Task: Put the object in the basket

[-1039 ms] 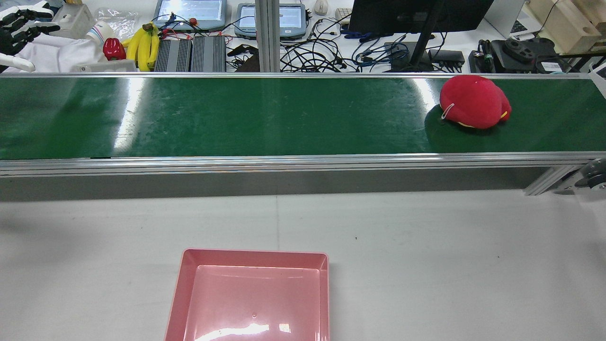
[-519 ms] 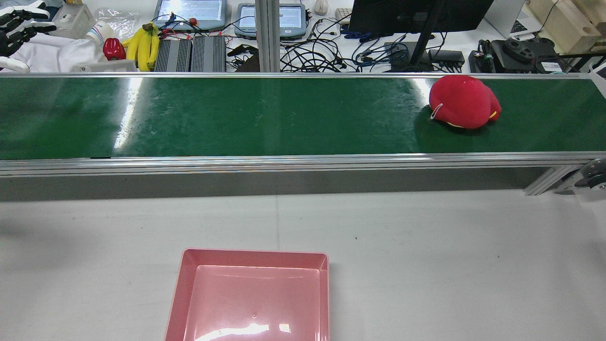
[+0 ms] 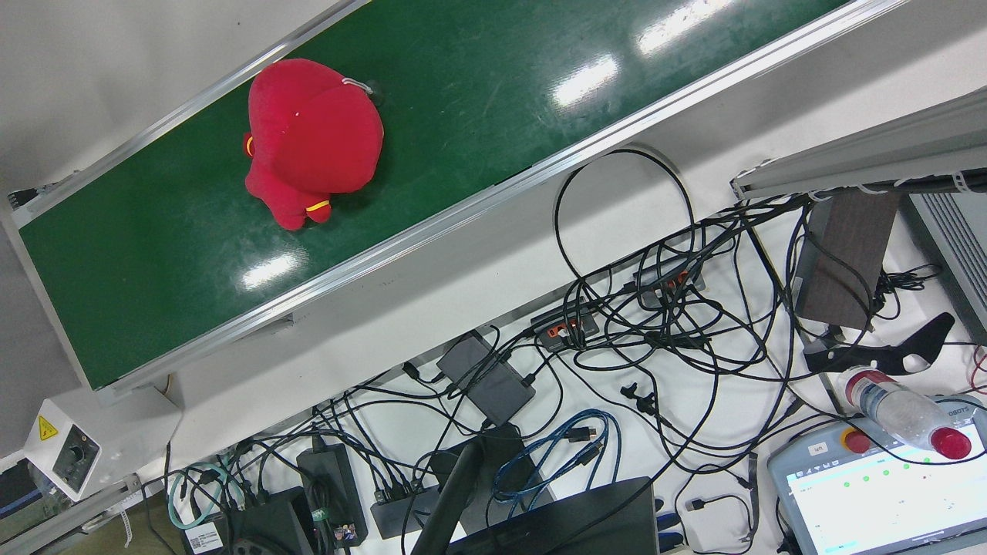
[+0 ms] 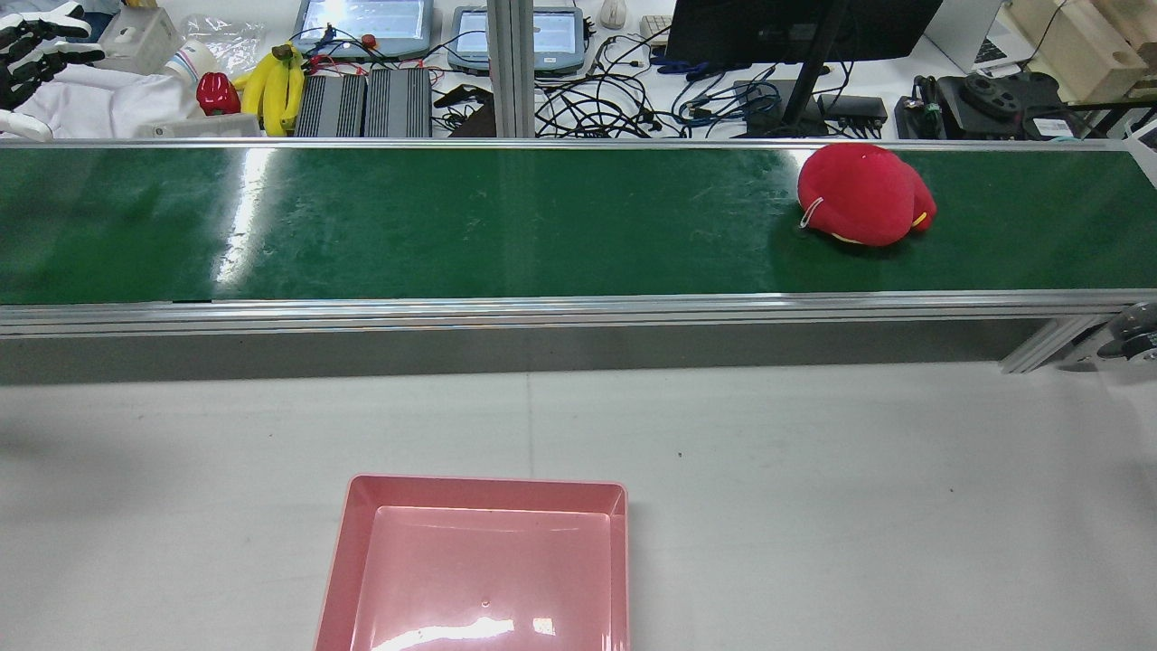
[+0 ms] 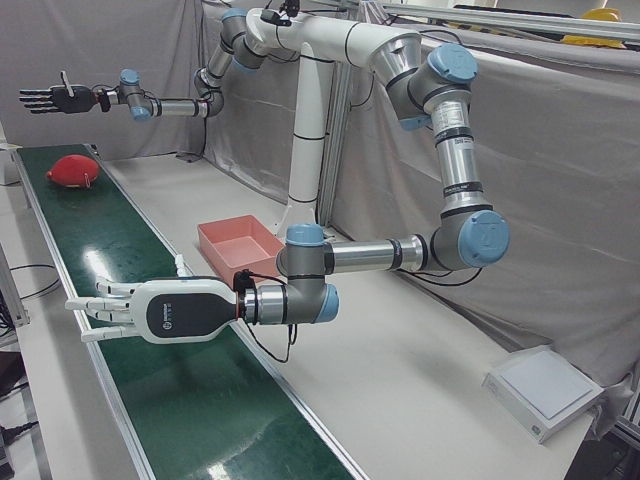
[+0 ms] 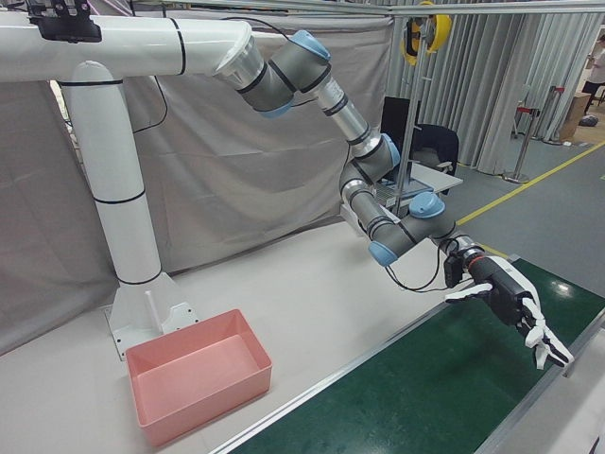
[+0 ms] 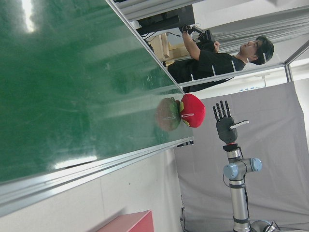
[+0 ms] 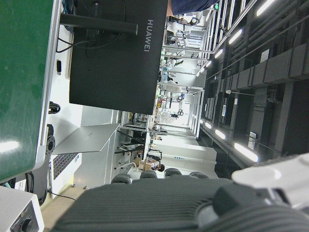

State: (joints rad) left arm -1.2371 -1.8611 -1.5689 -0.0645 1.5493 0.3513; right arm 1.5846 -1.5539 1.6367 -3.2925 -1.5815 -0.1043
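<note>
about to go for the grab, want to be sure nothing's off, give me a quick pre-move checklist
1. Red plush toy lies free on the green belt: ok.
2. Right hand open, holding nothing: ok.
3. Right hand down at the toy: not ok, it is held high, apart from it.
4. Left hand open and far along the belt from the toy: ok.
5. Pink basket empty: ok.
6. Belt stopped: not ok, it is running.
</note>
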